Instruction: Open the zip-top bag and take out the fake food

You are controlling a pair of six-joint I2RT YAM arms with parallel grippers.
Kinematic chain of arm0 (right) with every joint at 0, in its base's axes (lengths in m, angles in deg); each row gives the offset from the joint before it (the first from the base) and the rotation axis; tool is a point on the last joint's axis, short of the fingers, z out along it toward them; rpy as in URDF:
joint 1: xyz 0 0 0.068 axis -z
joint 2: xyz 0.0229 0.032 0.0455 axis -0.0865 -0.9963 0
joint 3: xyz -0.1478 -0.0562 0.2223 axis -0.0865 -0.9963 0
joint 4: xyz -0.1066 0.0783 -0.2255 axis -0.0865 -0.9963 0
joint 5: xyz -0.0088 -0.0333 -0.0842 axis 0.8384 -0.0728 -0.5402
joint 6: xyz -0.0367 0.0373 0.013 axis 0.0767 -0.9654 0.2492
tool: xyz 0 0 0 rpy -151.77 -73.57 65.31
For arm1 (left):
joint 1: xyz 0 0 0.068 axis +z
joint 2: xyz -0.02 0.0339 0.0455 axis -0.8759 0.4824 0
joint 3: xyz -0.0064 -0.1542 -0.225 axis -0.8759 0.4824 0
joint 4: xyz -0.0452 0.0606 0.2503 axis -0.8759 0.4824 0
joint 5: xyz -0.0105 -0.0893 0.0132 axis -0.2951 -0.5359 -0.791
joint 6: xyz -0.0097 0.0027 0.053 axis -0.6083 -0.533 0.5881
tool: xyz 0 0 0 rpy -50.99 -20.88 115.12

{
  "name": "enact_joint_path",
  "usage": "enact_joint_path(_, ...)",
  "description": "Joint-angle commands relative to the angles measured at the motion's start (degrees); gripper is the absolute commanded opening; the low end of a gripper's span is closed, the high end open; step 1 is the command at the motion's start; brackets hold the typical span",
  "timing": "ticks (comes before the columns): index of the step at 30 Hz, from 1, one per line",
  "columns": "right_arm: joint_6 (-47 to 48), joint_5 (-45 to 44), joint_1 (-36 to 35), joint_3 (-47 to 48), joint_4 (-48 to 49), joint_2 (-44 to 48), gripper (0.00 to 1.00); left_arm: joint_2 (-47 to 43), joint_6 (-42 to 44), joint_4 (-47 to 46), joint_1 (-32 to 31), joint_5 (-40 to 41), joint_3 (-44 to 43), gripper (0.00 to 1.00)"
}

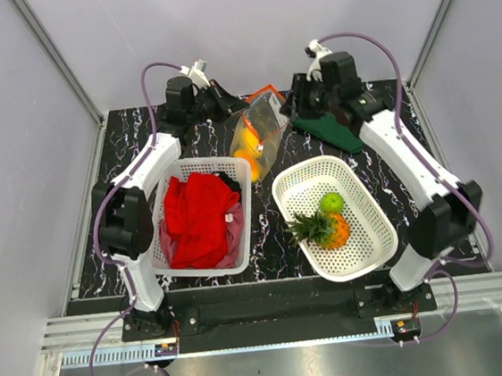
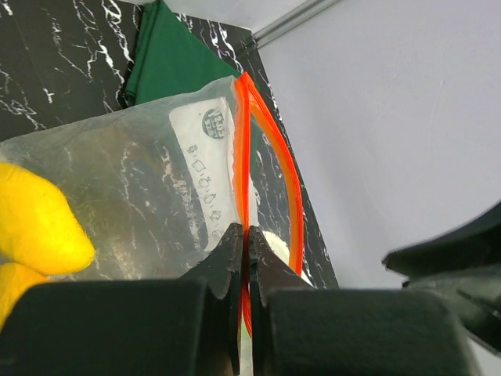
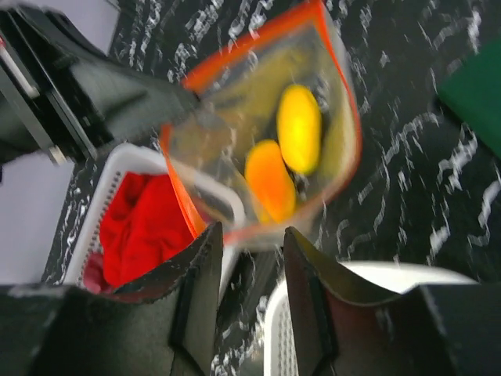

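We judge the bag [image 1: 261, 126] light, soft and slippery; it hangs at 12 o'clock of the desk [image 1: 121, 148], the left end effector [image 2: 244, 244] clamped on its strip [image 2: 247, 157], the right end effector [image 3: 249, 258] apart and best placed to take the other lip.

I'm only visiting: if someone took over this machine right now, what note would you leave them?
Left gripper: shut on the red-orange zip strip of the clear plastic zip-top bag.
Right gripper: open, empty, at the bag's mouth.
Done: bag open; round green plastic fruit and orange plastic pineapple lie in the right white perforated basket.
Still to remove: yellow oblong piece and orange piece, both inside the bag.
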Motion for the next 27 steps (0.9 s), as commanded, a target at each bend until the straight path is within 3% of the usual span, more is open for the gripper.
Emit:
enact_joint_path(1, 3.3, 3.7, -2.3, 13.0, 4.1, -9.2, 0.45, 1.0, 0.5, -1.3, -0.1, -1.6, -4.1, 0.00)
enact_joint_path(5, 1.9, 2.4, -3.3, 22.9, 0.9, -20.3, 0.40, 0.5, 0.5, -2.0, -0.1, -1.2, -2.3, 0.00)
enact_joint_path(8, 1.6, 0.3, -4.5, 29.6, -1.5, -26.7, 0.28, 0.7, -1.6, -5.0, 0.0, -1.7, 0.0, 0.00)
enact_joint_path(9, 1.5, -0.8, -4.7, 30.8, -4.5, -28.2, 0.22, 1.2, -2.1, -6.3, -0.1, -2.0, 0.1, 0.00)
enact_joint_path(13, 1.1, -4.4, -5.2, 30.5, -5.8, -31.4, 0.19, 3.4, -2.3, -5.9, 0.1, -2.5, -1.4, 0.00)
enact_joint_path(27, 1.1, -3.3, -5.2, 29.5, -4.4, -37.7, 0.26, 5.8, -2.1, -5.4, 0.9, 0.8, -3.8, 0.00)
